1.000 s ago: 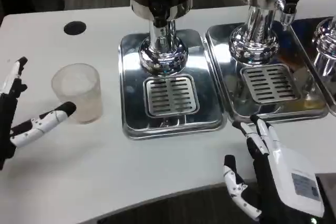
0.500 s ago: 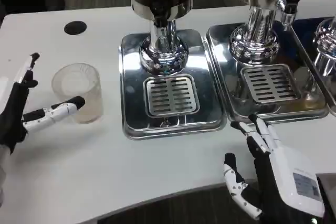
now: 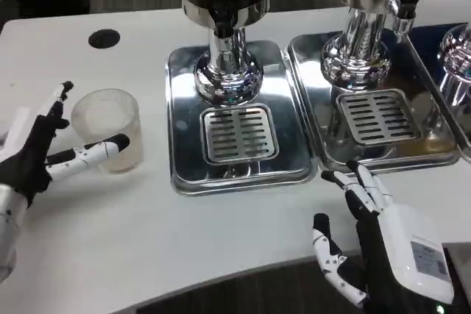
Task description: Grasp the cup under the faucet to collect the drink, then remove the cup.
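standing upright, frosted translucent cup (image 3: 109, 129)

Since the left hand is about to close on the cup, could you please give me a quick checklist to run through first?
1. Cup upright on the table: ok.
2. Left hand open, fingers either side of the cup: ok.
3. Firm contact with the cup wall: cannot tell.
4. Drip tray under the dark dispenser's faucet free: ok.
5. Right hand open, clear of the trays: ok.
6. Cup under faucet: not ok.
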